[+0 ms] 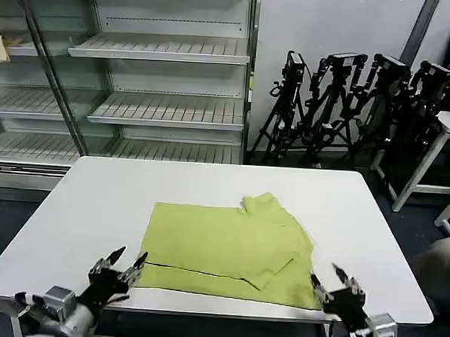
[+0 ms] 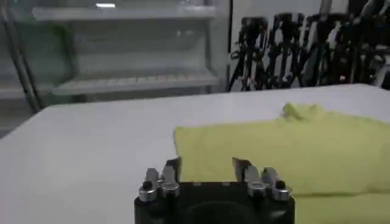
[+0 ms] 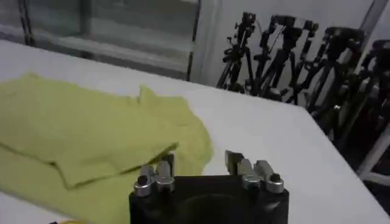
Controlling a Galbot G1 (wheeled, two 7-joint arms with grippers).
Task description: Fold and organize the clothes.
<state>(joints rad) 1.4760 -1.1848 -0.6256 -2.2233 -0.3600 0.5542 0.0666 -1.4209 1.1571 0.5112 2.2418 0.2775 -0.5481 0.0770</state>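
T-shirt [image 1: 228, 248] — long axis left–right

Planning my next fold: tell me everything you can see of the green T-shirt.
The T-shirt is plain lime yellow-green, thin soft fabric, no print. It lies flat on the white table, partly folded into a rough rectangle, one flap doubled over near the right front, a bunched bit poking up at the far edge. The left gripper and right gripper, both open, flank its near corners.

Black gripper bodies with silver metal fingers [image 2: 172, 169], screw heads on each, grey wrist housings.
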